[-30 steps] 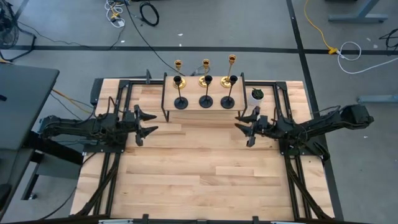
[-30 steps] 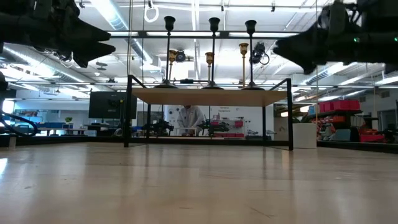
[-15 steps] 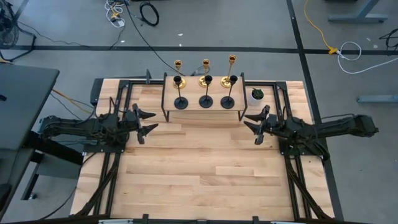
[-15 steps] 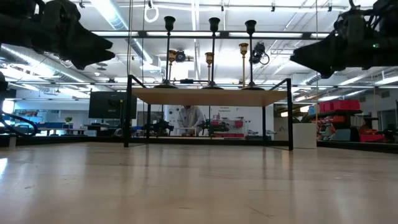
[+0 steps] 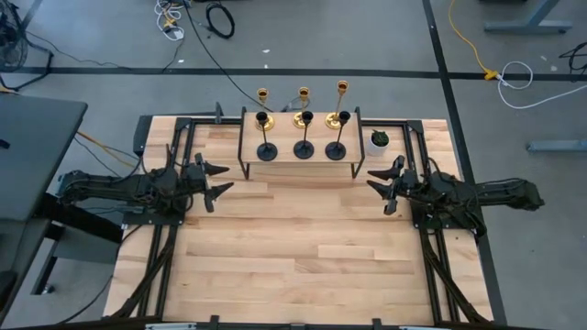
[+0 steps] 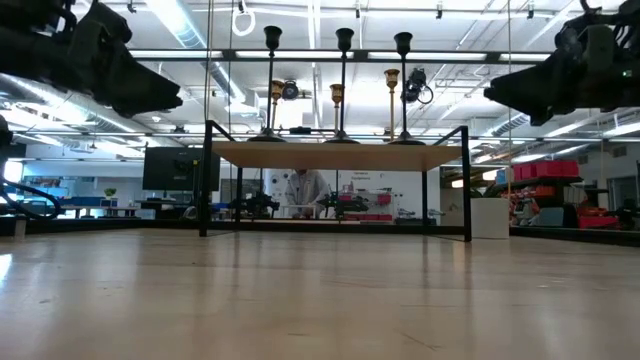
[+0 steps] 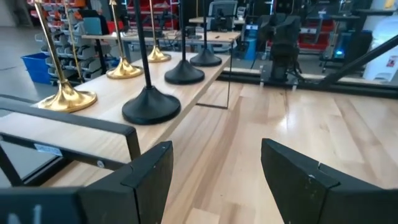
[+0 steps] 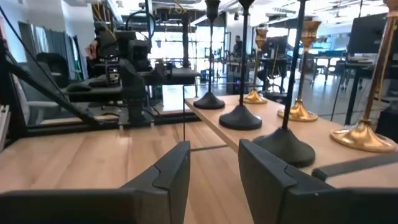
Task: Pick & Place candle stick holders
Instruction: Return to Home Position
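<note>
The candle stick holders (image 5: 304,148) stand on a small shelf (image 5: 284,156) by the table's (image 5: 293,266) far edge, three black in front and three gold behind. Both arms are raised, reaching inward. The left tool (image 5: 220,180) and right tool (image 5: 372,180) are spread and empty, near the shelf's ends. The left wrist view cuts off the stems' tops. A white pot (image 5: 380,143) beside the shelf holds a green plant.

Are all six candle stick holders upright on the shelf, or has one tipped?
All upright: three black holders and three gold holders stand on the shelf, stems vertical in the low view.
</note>
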You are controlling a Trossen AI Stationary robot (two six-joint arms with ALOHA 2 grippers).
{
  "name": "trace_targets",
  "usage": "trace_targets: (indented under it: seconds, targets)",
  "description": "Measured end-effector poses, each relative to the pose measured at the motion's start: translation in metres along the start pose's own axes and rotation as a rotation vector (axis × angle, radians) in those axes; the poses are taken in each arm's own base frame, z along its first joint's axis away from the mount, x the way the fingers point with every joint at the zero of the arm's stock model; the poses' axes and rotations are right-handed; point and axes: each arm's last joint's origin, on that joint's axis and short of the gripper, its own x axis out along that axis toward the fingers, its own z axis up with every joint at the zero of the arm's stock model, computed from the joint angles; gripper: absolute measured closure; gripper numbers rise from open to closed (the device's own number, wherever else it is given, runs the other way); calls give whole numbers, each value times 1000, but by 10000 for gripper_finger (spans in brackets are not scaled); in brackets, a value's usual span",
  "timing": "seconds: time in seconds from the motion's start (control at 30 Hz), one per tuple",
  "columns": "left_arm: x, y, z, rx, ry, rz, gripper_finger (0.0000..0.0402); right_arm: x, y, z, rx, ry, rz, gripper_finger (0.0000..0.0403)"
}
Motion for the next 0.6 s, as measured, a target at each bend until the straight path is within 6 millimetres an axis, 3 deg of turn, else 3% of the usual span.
trace_targets:
  seconds: [0.23, 0.6]
  targets:
    - [0, 0, -4, -105, 44, -6, 157, -10, -3, 6, -16, -25, -8, 268]
    - [0, -1, -3, -110, 37, -29, 157, -16, -6, 16, -20, -7, -18, 268]
